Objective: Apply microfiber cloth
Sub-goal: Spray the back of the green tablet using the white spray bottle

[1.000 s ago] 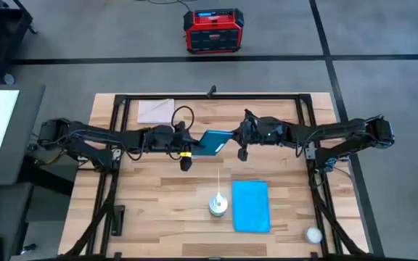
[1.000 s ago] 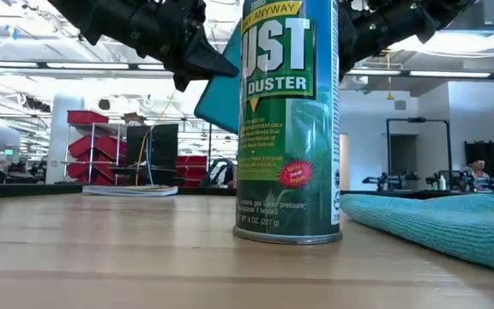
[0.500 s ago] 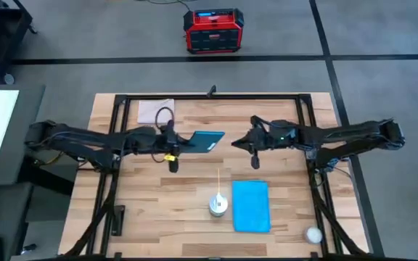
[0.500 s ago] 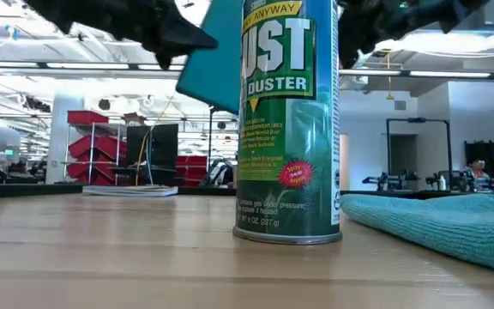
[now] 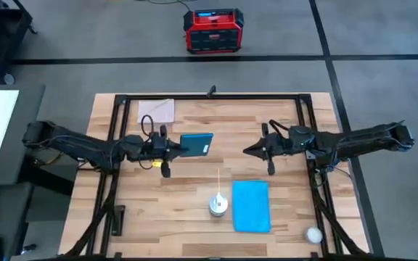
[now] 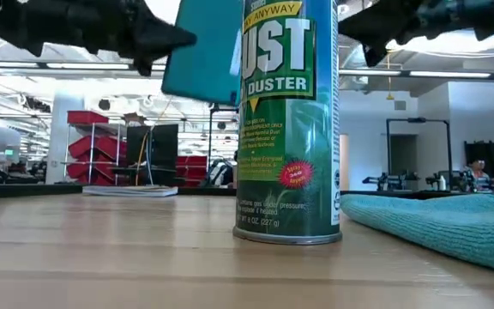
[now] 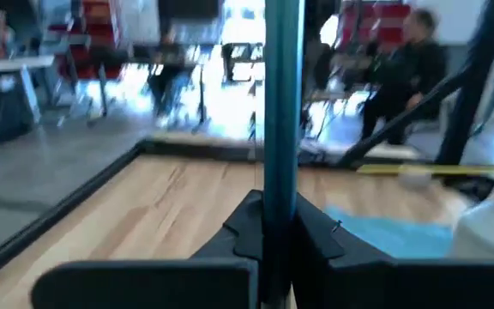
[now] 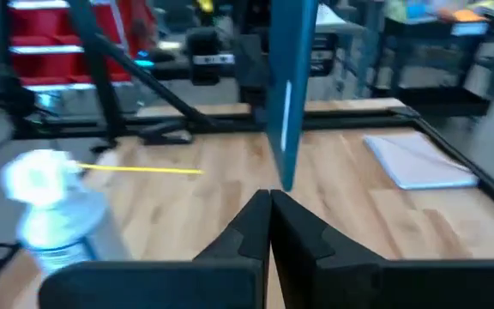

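Sky-blue microfiber cloth [image 5: 251, 206] lies flat, untouched

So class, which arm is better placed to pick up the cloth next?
Probably the right: its gripper is shut and empty, nearer the cloth. The left gripper holds the tablet.

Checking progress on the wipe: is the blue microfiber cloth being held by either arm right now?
No, the microfiber cloth lies flat on the table beside the duster can, clear of both arms.

Light wooden table [image 5: 158, 210] being framed by black rails. Microfiber cloth [image 5: 251, 206] lying flat at front right, duster can [image 5: 218, 205] standing upright just beside it. Pale grey-beige sheet [image 5: 156, 111] lying at back left. White ball [image 5: 313, 234] resting at front right corner.
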Controlling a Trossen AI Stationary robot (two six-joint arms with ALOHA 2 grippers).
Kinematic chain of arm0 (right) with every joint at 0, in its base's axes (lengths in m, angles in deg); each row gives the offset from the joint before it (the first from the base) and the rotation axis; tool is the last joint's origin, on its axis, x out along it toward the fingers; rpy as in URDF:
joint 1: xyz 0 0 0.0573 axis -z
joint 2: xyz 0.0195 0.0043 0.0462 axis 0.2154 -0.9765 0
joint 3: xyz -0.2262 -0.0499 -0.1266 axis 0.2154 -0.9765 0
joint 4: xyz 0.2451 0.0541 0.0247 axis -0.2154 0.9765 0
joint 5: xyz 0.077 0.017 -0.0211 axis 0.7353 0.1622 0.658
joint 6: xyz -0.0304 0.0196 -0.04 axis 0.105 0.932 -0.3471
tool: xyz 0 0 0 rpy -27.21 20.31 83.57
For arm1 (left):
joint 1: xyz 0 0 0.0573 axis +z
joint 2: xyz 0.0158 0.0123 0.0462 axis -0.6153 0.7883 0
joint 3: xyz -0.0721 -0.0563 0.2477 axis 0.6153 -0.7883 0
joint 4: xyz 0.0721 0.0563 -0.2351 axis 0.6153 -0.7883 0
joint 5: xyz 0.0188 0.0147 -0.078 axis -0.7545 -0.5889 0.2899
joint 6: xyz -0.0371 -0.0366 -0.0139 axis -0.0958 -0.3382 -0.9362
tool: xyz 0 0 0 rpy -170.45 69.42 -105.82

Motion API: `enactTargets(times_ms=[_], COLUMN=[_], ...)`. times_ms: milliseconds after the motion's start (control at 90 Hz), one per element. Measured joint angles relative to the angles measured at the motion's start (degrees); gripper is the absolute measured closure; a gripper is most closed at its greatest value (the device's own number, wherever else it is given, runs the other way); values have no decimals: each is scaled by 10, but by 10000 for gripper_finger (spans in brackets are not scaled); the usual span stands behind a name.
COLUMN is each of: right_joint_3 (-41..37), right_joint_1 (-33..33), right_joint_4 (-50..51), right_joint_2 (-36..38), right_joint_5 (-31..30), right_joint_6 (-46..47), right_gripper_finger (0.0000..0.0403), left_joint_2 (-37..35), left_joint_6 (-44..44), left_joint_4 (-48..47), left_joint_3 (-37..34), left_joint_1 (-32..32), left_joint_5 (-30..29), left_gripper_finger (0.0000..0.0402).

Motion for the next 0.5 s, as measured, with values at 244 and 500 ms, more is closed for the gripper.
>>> enactTargets(times_ms=[244,500], right_joint_3=[-44,-56], right_joint_1=[-40,-92], right_joint_4=[-83,-151], right_joint_2=[16,16], right_joint_5=[3,27], right_joint_6=[19,21], right_gripper_finger=[403,403], left_joint_2=[93,136], left_joint_6=[9,26], left_joint_4=[82,164], left_joint_3=[0,0], left_joint_1=[-3,21], left_joint_5=[12,62], left_gripper_finger=[398,398])
